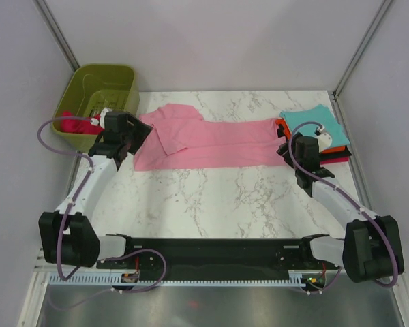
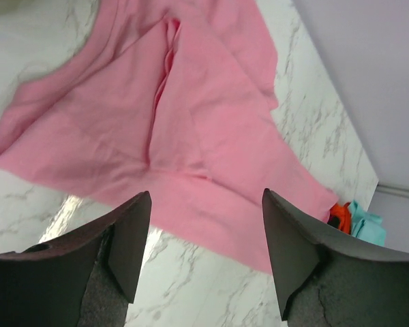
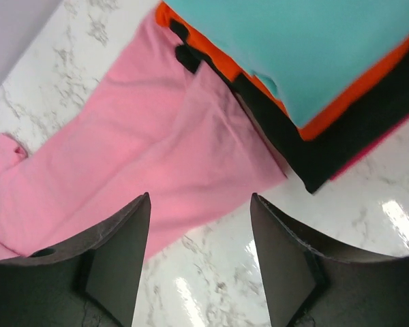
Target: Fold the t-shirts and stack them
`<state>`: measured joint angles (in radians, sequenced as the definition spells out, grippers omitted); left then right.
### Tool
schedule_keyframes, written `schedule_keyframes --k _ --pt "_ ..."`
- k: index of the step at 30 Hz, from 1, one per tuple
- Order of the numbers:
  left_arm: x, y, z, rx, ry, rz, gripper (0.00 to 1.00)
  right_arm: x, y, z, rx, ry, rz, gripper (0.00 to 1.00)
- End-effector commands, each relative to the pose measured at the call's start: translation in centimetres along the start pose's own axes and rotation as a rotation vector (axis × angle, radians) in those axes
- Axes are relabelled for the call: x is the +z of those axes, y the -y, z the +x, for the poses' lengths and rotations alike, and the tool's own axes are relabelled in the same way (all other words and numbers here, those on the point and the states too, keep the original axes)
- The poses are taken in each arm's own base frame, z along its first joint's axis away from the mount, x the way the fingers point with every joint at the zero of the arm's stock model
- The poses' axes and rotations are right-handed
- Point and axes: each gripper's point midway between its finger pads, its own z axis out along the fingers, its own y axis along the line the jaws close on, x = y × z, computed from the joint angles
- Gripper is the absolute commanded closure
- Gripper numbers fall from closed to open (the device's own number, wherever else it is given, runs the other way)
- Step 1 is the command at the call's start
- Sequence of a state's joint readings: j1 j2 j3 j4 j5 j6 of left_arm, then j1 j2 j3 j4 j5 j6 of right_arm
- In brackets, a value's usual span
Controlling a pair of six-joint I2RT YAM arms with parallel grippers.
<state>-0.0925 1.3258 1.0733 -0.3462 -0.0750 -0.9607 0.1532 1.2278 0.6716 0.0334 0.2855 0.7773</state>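
Observation:
A light pink t-shirt [image 1: 204, 139] lies spread flat across the back of the marble table, partly folded lengthwise, with a sleeve flap at its left end [image 2: 191, 122]. Its right end [image 3: 157, 163] reaches a stack of folded t-shirts [image 1: 315, 133], teal [image 3: 313, 48] on top, then orange, black and magenta. A crimson red t-shirt [image 1: 77, 125] sits in the basket. My left gripper [image 2: 206, 238] hovers open over the pink shirt's near left edge, holding nothing. My right gripper [image 3: 199, 235] stands open above the shirt's near right corner, empty.
An olive-green plastic basket [image 1: 102, 85] stands at the back left corner, just left of my left gripper. Bare marble [image 1: 225, 197] stretches between the shirt and the arm bases. Grey walls enclose the table on three sides.

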Motion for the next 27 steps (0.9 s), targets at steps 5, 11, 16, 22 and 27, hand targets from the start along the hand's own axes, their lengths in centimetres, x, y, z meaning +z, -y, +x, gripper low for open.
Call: schedule_keyframes --k 5,11,16,22,27 --pt "-1.8 -5.2 5.7 -0.010 -0.076 -0.022 0.30 0.4 3.0 4.8 0.104 -0.047 -0.005 0.29" --pt "-2.4 -8.0 7.0 0.012 -0.024 0.021 0.29 3.3 3.8 6.9 0.129 -0.091 0.054 0.29" --pt "-2.5 -8.8 6.5 0.050 0.037 0.033 0.28 5.1 4.9 7.3 0.142 -0.080 0.116 0.34" --pt "-1.3 -8.9 6.8 0.039 -0.007 0.007 0.32 5.7 4.9 6.5 0.133 -0.054 0.147 0.78" --pt "-0.3 -10.8 6.9 -0.003 0.028 -0.057 0.33 3.9 4.2 4.0 0.139 0.012 0.125 1.00"
